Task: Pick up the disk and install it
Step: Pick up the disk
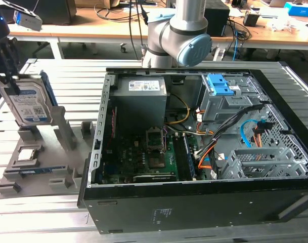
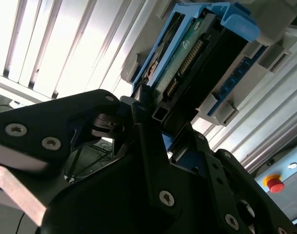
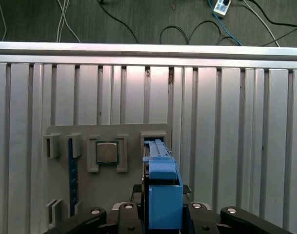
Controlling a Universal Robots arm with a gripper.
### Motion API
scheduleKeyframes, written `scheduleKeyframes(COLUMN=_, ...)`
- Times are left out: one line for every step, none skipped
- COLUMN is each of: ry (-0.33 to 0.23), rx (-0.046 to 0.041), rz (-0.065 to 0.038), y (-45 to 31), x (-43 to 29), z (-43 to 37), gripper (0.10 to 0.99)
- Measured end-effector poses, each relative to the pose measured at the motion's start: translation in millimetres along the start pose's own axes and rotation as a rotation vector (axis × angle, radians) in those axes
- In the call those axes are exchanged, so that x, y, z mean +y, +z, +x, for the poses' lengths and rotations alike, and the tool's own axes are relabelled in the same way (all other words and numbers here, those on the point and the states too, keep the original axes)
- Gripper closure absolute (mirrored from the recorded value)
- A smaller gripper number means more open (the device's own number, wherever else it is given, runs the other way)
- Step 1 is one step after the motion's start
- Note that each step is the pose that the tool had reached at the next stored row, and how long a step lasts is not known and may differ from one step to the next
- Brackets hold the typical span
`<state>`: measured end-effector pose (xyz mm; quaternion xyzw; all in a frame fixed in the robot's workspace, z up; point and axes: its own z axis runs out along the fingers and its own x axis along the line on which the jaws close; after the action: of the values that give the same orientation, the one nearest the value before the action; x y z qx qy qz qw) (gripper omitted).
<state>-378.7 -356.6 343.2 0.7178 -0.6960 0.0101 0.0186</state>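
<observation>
Disk (image 1: 32, 98) stands on edge, upright, at the far corner of the grey holder tray (image 1: 27, 174) on the exterior view's left. It is near that edge of the slatted metal table (image 1: 73, 76) and well apart from the open computer case (image 1: 194, 212). The gripper (image 1: 9, 71) is clamped on its upper end, with a black finger against each broad face in the second wrist view. I judge the disk stiff and rather heavy for its bulk, a metal body that will not flex, yet fragile: a knock or a drop could harm it. The circuit board and connector pins (image 2: 187, 53) on one face should not be pinched. The metal faces look smooth, so a firm squeeze across the thickness near one end suits it. The blue bracket (image 3: 163, 195) round it is plastic and may give, which makes it a poorer place to clamp. The exact contact of the finger pads is covered by the gripper's own body in both wrist views. I cannot tell whether the lower edge sits in the tray's slot or hangs just clear of it. The disk's upper left corner is masked by the fingers in the exterior view.
</observation>
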Motion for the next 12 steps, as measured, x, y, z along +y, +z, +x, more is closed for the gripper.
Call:
scheduleKeyframes(ry=0.0, rx=0.0001, rz=0.0, y=-0.8, x=0.0, z=0.0, gripper=0.722)
scheduleKeyframes(ry=0.0, rx=0.0001, rz=0.0, y=-1.4, x=0.0, z=0.1, gripper=0.722)
scheduleKeyframes(ry=0.0, rx=0.0001, rz=0.0, y=-3.1, x=0.0, z=0.1, gripper=0.722)
scheduleKeyframes(ry=0.0, rx=0.0, rz=0.0, y=-5.4, x=0.1, z=0.2, gripper=0.722)
scheduleKeyframes(ry=0.0, rx=0.0001, rz=0.0, y=-7.9, x=0.1, z=0.3, gripper=0.722)
scheduleKeyframes(ry=0.0, rx=0.0001, rz=0.0, y=-9.1, x=0.1, z=0.4, gripper=0.722)
scheduleKeyframes(ry=0.0, rx=0.0001, rz=0.0, y=-10.6, x=0.1, z=0.4, gripper=0.722)
scheduleKeyframes(ry=0.0, rx=0.0001, rz=0.0, y=-12.2, x=0.1, z=0.5, gripper=0.722)
scheduleKeyframes(ry=0.0, rx=0.0, rz=0.0, y=-13.3, x=0.1, z=0.5, gripper=0.722)
scheduleKeyframes(ry=0.0, rx=0.0001, rz=0.0, y=-14.9, x=0.2, z=0.6, gripper=0.722)
scheduleKeyframes(ry=0.0, rx=0.0, rz=0.0, y=-16.9, x=0.2, z=0.7, gripper=0.722)
scheduleKeyframes(ry=0.0, rx=0.0001, rz=0.0, y=-18.2, x=0.2, z=0.7, gripper=0.722)
